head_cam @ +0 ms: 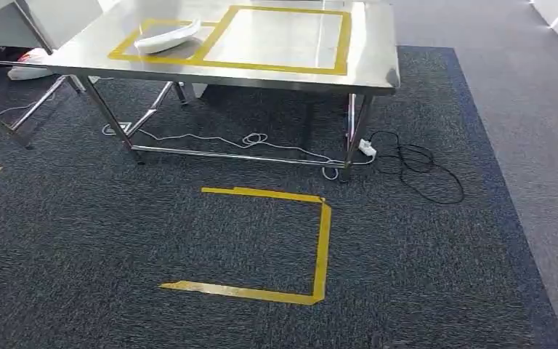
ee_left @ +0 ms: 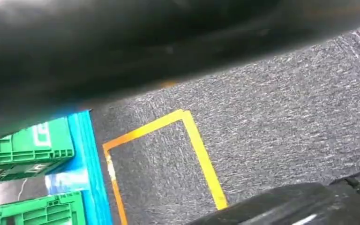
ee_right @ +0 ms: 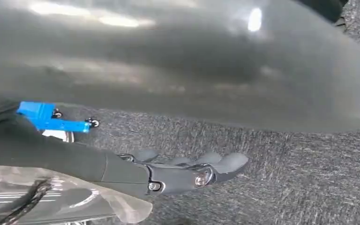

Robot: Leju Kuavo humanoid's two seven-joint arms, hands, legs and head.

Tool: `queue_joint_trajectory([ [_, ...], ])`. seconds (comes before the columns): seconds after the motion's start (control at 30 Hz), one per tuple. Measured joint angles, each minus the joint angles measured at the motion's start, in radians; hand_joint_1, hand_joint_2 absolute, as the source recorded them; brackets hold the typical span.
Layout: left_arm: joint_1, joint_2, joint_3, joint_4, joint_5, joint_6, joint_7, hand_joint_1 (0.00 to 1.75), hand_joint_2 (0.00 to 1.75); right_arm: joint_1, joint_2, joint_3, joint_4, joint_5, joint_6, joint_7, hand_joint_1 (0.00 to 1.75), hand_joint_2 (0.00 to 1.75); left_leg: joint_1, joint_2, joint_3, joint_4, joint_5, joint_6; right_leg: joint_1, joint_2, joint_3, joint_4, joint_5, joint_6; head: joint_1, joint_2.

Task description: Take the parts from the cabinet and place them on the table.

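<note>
While a white part (head_cam: 168,36) lies inside the yellow tape outline at the upper left of the steel table (head_cam: 378,69), the right hand (ee_right: 187,171) hangs with fingers extended, holding nothing; green crates (ee_left: 28,147) carry unreadable white lettering.

Brushed, faintly reflective sheet metal on the table (head_cam: 363,51), with bare metal tube legs. Smooth glossy white plastic on the part (head_cam: 167,36) lying there. Coarse, matt, speckled dark-grey pile on the carpet (head_cam: 116,240), marked with flat yellow tape (head_cam: 322,247), slightly scuffed. Ribbed green moulded plastic on the crates (ee_left: 28,147). Matt grey plastic on the right hand (ee_right: 187,171), with small shiny screws.
</note>
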Motion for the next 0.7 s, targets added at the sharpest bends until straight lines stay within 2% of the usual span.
queue_joint_trajectory([
  [0.03, 0.000, 0.004, 0.001, 0.000, 0.002, -0.005, -0.002, 0.00, 0.00, -0.002, 0.006, 0.003, 0.000, 0.003, -0.001, 0.001, 0.00, 0.00, -0.003, -0.002, 0.002, -0.010, 0.004, 0.013, -0.001, -0.006, 0.011, -0.012, 0.008, 0.011, -0.001, 0.000],
  [0.07, 0.001, 0.003, 0.002, 0.000, 0.003, -0.007, -0.006, 0.00, 0.00, -0.002, 0.006, 0.007, 0.000, 0.008, -0.007, 0.001, 0.00, 0.00, 0.012, -0.003, 0.020, -0.043, 0.023, 0.017, -0.001, -0.004, 0.011, -0.010, 0.001, 0.009, -0.002, 0.000],
  [0.1, 0.001, 0.009, 0.005, 0.000, 0.008, -0.009, -0.009, 0.00, 0.00, -0.003, 0.008, 0.011, 0.000, 0.011, -0.011, 0.001, 0.00, 0.00, 0.011, -0.006, 0.026, -0.063, 0.031, 0.019, 0.002, 0.002, -0.001, 0.016, -0.028, 0.014, 0.004, 0.000],
  [0.13, 0.000, 0.012, 0.008, 0.000, 0.012, -0.011, -0.011, 0.00, 0.00, -0.004, 0.011, 0.015, 0.000, 0.017, -0.014, 0.002, 0.00, 0.00, 0.013, -0.007, 0.022, -0.063, 0.038, 0.024, -0.002, 0.004, -0.029, 0.073, -0.071, 0.017, 0.005, 0.000],
  [0.17, 0.000, 0.016, 0.013, 0.000, 0.015, -0.013, -0.011, 0.00, 0.00, -0.006, 0.013, 0.021, 0.000, 0.024, -0.016, 0.005, 0.00, 0.00, 0.014, -0.011, 0.015, -0.062, 0.039, 0.022, -0.007, 0.005, -0.069, 0.161, -0.119, 0.022, 0.004, 0.000],
  [0.2, 0.002, 0.019, 0.020, 0.000, 0.022, -0.018, -0.011, 0.00, 0.00, -0.007, 0.014, 0.026, 0.000, 0.030, -0.019, 0.005, 0.00, 0.00, 0.015, -0.016, 0.009, -0.060, 0.041, 0.019, -0.014, 0.005, -0.103, 0.238, -0.152, 0.027, 0.005, 0.000],
  [0.23, 0.004, 0.024, 0.024, 0.000, 0.024, -0.023, -0.011, 0.00, 0.00, -0.007, 0.017, 0.031, 0.000, 0.036, -0.022, 0.005, 0.00, 0.00, 0.017, -0.022, 0.004, -0.057, 0.042, 0.016, -0.020, 0.004, -0.121, 0.279, -0.161, 0.034, 0.003, 0.000],
  [0.27, 0.007, 0.028, 0.026, 0.000, 0.027, -0.024, -0.011, 0.00, 0.00, -0.007, 0.019, 0.036, 0.000, 0.040, -0.024, 0.005, 0.00, 0.00, 0.021, -0.031, -0.002, -0.051, 0.044, 0.010, -0.027, 0.004, -0.115, 0.271, -0.144, 0.041, 0.005, 0.000],
  [0.3, 0.007, 0.031, 0.029, 0.000, 0.030, -0.025, -0.011, 0.00, 0.00, -0.007, 0.023, 0.040, 0.000, 0.042, -0.027, 0.005, 0.00, 0.00, 0.028, -0.040, -0.010, -0.042, 0.044, 0.002, -0.035, 0.005, -0.086, 0.217, -0.107, 0.049, 0.004, 0.000],
  [0.33, 0.008, 0.033, 0.031, 0.000, 0.031, -0.025, -0.011, 0.00, 0.00, -0.007, 0.024, 0.045, 0.000, 0.043, -0.029, 0.005, 0.00, 0.00, 0.036, -0.053, -0.019, -0.029, 0.042, -0.008, -0.043, 0.008, -0.043, 0.137, -0.066, 0.059, 0.005, 0.000],
  [0.37, 0.008, 0.036, 0.032, 0.000, 0.032, -0.025, -0.011, 0.00, 0.00, -0.008, 0.029, 0.049, 0.000, 0.044, -0.029, 0.005, 0.00, 0.00, 0.042, -0.065, -0.034, -0.007, 0.037, -0.022, -0.057, 0.034, 0.010, 0.042, -0.030, 0.072, 0.005, 0.000],
  [0.4, 0.007, 0.044, 0.037, 0.000, 0.032, -0.025, -0.011, 0.00, 0.00, -0.011, 0.035, 0.051, -0.002, 0.045, -0.028, 0.005, 0.00, 0.00, 0.041, -0.076, -0.044, 0.013, 0.033, -0.035, -0.052, 0.075, 0.010, 0.039, -0.055, 0.079, 0.007, 0.000],
  [0.43, 0.008, 0.047, 0.041, 0.000, 0.032, -0.024, -0.011, 0.00, 0.00, -0.011, 0.041, 0.053, -0.004, 0.045, -0.029, 0.004, 0.00, 0.00, 0.040, -0.085, -0.054, 0.031, 0.025, -0.045, -0.050, 0.081, 0.005, 0.035, -0.046, 0.056, 0.012, 0.000],
  [0.47, 0.009, 0.047, 0.043, 0.000, 0.032, -0.023, -0.011, 0.00, 0.00, -0.011, 0.041, 0.055, -0.005, 0.045, -0.029, 0.003, 0.00, 0.00, 0.038, -0.088, -0.058, 0.030, 0.027, -0.051, -0.049, 0.062, 0.000, 0.051, -0.049, 0.039, 0.003, 0.000],
  [0.5, 0.009, 0.048, 0.045, 0.000, 0.032, -0.023, -0.011, 0.00, 0.00, -0.011, 0.042, 0.056, -0.004, 0.045, -0.030, 0.004, 0.00, 0.00, 0.038, -0.094, -0.057, 0.029, 0.030, -0.052, -0.046, 0.057, -0.001, 0.057, -0.050, 0.034, -0.001, 0.000],
  [0.67, 0.010, 0.048, 0.045, 0.000, 0.032, -0.023, -0.011, 0.00, 0.00, -0.011, 0.042, 0.056, -0.004, 0.045, -0.030, 0.004, 0.00, 0.00, 0.038, -0.096, -0.057, 0.028, 0.031, -0.053, -0.046, 0.056, 0.000, 0.057, -0.050, 0.032, -0.001, 0.000],
  [0.7, 0.011, 0.049, 0.046, 0.000, 0.032, -0.023, -0.011, 0.00, 0.00, -0.010, 0.042, 0.056, -0.005, 0.045, -0.032, 0.005, 0.00, 0.00, 0.041, -0.101, -0.057, 0.026, 0.034, -0.057, -0.045, 0.052, 0.000, 0.058, -0.049, 0.027, -0.003, 0.000],
])
